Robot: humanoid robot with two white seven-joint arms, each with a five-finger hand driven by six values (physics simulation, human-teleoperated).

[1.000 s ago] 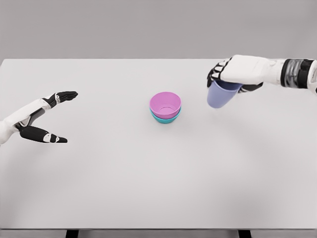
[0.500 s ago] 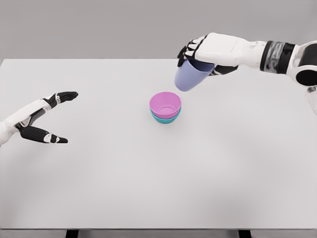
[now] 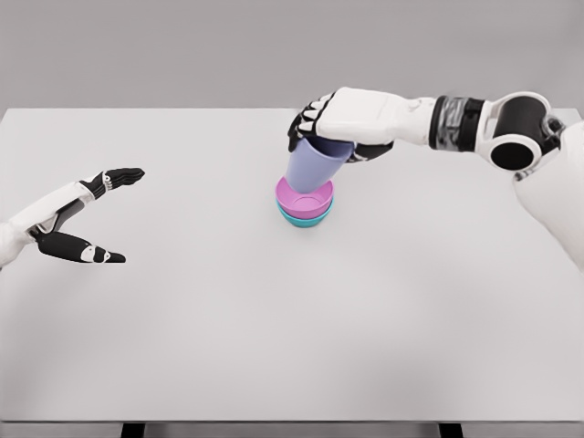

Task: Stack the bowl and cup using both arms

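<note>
A pink bowl (image 3: pixel 308 201) sits nested in a teal bowl (image 3: pixel 305 219) at the middle of the white table (image 3: pixel 274 328). My right hand (image 3: pixel 330 128) is shut on the rim of a lavender cup (image 3: pixel 311 167), holding it slightly tilted directly over the pink bowl, its base at the bowl's mouth. I cannot tell whether the base touches the bowl's inside. My left hand (image 3: pixel 89 219) hovers over the table's left side, fingers spread, holding nothing.
The table's far edge runs just behind the right hand. My right forearm (image 3: pixel 474 128) and elbow stretch across the table's back right. Nothing else stands on the table.
The right hand has carried the lavender cup leftward and down, from the right side of the table to just above the stacked bowls. The left hand has not moved.
</note>
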